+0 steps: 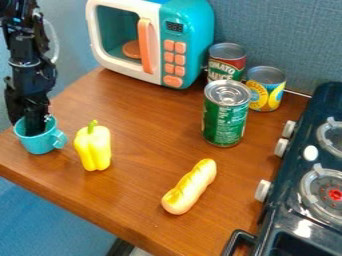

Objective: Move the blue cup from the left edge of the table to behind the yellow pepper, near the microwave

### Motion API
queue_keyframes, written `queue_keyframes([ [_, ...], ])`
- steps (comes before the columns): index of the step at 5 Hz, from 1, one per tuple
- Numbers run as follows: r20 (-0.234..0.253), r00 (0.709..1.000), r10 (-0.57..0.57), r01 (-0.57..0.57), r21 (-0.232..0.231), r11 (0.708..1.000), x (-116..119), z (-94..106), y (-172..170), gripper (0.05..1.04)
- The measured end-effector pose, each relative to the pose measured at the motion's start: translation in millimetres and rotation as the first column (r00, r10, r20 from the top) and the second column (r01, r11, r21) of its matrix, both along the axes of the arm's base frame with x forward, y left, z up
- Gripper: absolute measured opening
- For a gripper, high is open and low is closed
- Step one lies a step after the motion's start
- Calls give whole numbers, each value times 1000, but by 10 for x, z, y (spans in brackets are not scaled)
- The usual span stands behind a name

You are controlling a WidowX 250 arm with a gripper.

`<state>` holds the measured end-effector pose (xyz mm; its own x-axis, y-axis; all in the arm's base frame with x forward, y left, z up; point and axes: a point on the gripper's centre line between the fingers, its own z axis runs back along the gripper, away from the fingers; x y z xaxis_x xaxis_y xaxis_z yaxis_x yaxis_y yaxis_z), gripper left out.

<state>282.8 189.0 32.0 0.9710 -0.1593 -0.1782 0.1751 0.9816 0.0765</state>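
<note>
Teal plastic cup [39, 143] near the brown wooden desk's [143, 135] edge
The black gripper [37, 122] reaches down inside it, its jaws' state impossible to tell; a blue-grey wall [280, 37] stands behind, a black toy stove [288, 172] at the right.

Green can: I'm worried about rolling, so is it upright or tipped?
Upright: the green can stands on the table, its silver lid facing up.
</note>
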Motion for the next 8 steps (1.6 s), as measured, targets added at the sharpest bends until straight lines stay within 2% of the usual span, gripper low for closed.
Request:
queue_keyframes([
  [1,-6,1000,2,-2,-25,1000,-4,8,-36,395],
  [2,-15,1000,1,-1,-24,1000,-13,20,-32,182],
  [3,-15,1000,9,-9,-21,1000,3,53,-19,104],
  [4,-26,999,18,-19,-24,1000,-13,59,-26,99],
  [5,5,1000,12,-12,-40,999,102,178,-26,99],
  [6,53,998,-42,44,-46,998,368,472,-87,99],
  [7,106,992,-71,75,-33,997,667,713,-176,99],
  [8,71,997,-30,36,-78,996,903,543,-158,99],
])
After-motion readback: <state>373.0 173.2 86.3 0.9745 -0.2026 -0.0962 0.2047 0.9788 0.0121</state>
